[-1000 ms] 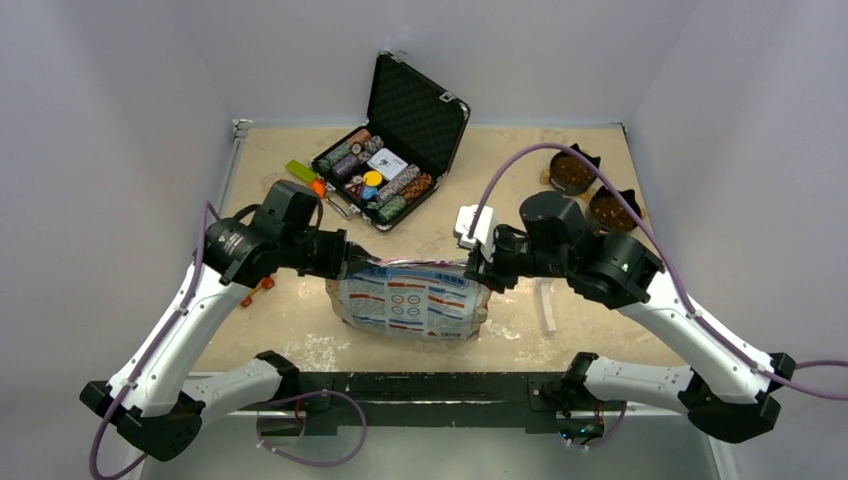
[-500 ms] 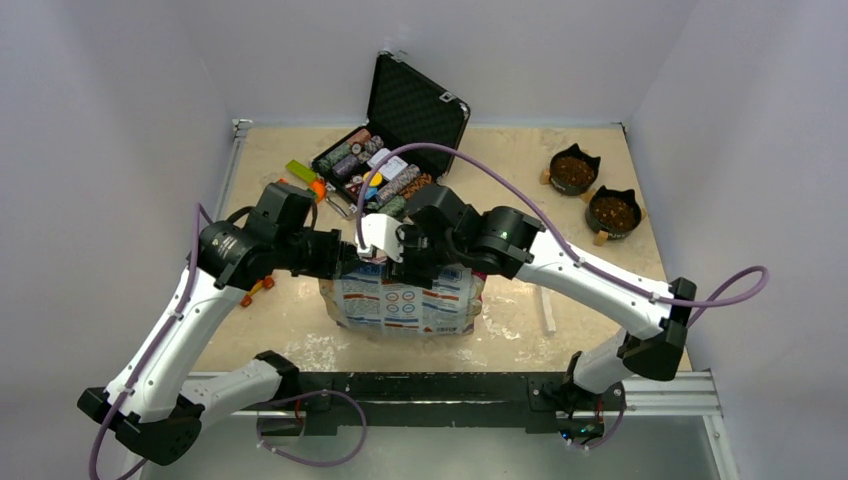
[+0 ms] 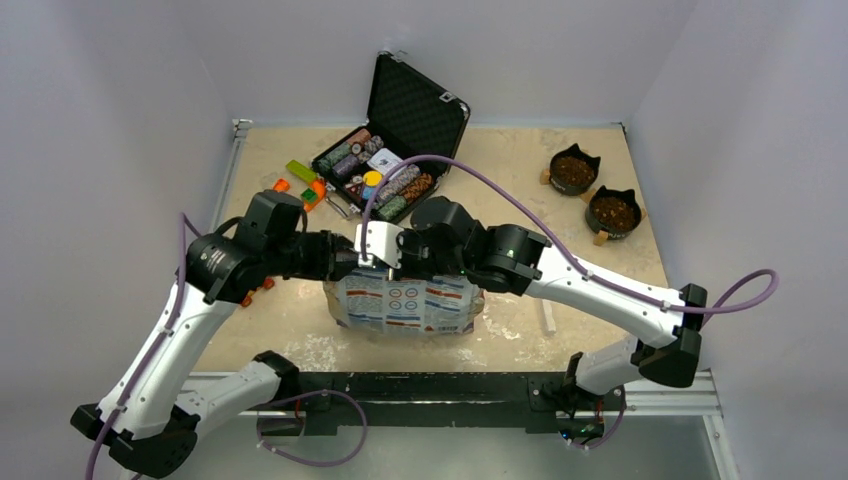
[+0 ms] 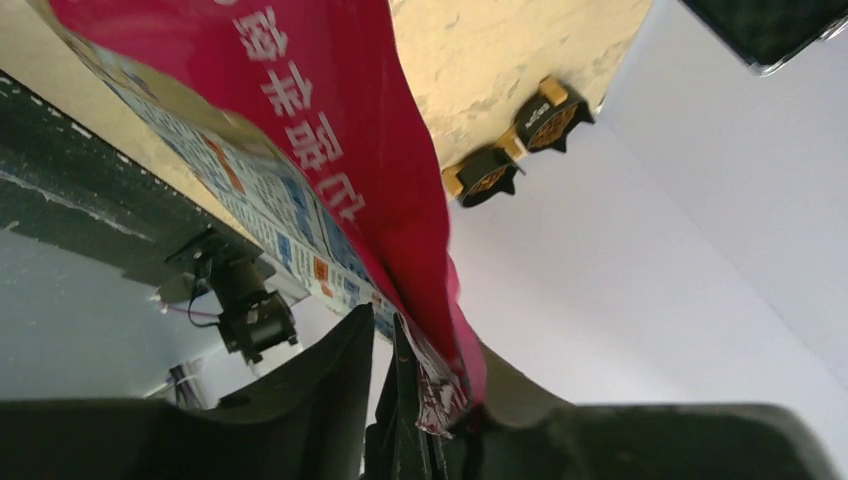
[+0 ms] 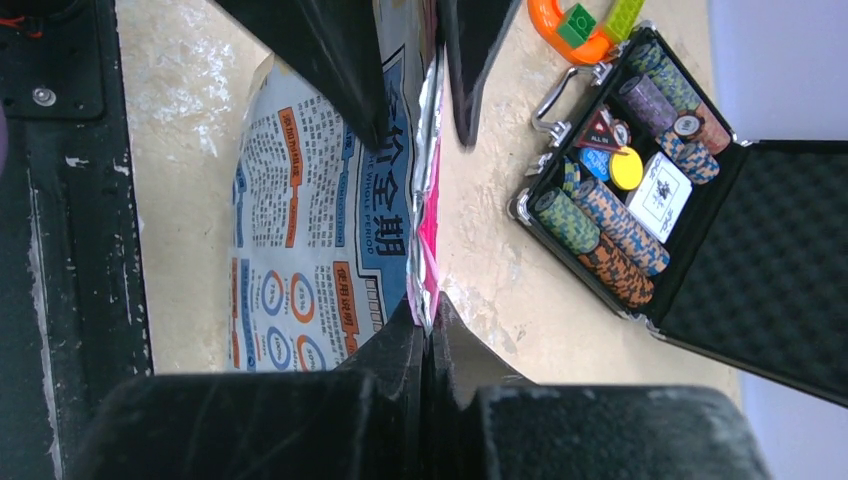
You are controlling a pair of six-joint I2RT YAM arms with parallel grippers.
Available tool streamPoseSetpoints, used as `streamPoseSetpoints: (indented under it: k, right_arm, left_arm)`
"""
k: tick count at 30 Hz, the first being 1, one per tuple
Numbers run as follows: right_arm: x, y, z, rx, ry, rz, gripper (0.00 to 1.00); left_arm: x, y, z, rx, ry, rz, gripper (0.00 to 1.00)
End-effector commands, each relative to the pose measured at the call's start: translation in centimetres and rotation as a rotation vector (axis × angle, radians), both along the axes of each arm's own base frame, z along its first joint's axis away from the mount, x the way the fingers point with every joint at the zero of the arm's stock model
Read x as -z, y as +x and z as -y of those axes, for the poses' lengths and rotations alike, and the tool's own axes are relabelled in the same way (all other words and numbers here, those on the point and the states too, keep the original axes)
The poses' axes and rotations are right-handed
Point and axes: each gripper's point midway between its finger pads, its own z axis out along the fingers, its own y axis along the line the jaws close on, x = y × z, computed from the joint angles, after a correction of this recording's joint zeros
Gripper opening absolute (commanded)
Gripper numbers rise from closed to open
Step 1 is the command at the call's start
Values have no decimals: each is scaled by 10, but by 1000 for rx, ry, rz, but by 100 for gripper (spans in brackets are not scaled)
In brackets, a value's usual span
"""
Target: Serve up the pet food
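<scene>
Now left claw [image 4: 383, 325] opening, right claw [image 5: 425, 310] clamped on bag [image 3: 405, 300] rim; chip case [image 3: 375, 175] behind, bowls [image 3: 573, 172] right.

Bag [image 3: 405, 305] top seam is masked beneath left gripper [image 4: 388, 330] and right gripper [image 5: 428, 312]; bag contents are unseen; fine print is not resolved.

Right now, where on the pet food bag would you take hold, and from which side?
Grip the pet food bag by its pink top seam: it is thin, flat and stands up, so fingers fit across it. Come in slanting down from either end, along the seam, as the right gripper does now; the printed body below bulges too wide.
</scene>
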Motion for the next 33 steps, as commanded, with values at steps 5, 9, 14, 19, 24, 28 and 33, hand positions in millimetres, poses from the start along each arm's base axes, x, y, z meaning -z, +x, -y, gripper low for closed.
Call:
streamPoseSetpoints:
  k: [5,9,14,19,24,28,33]
  right_arm:
    - [-24,-2,19,-5,80,78,0]
    - [-22,-5,18,-25,57,62,0]
    - [-24,-7,-2,-104,70,72,20]
    - [-31,-7,-37,-192,74,70,29]
    - [-33,-13,-60,-256,97,67,33]
    - [-24,-15,-67,-257,73,56,23]
    - [-25,5,-56,-99,41,149,0]
  left_arm:
    - [31,6,-26,-102,100,-15,37]
    - [18,11,-25,-105,91,25,8]
    - [0,4,-16,-66,37,16,0]
    - [-10,-6,-9,-60,-45,-18,0]
    - [-16,-5,-10,-93,-81,3,0]
    - [-22,-5,-8,-86,-98,11,0]
    - [-23,-4,-10,-90,-92,20,0]
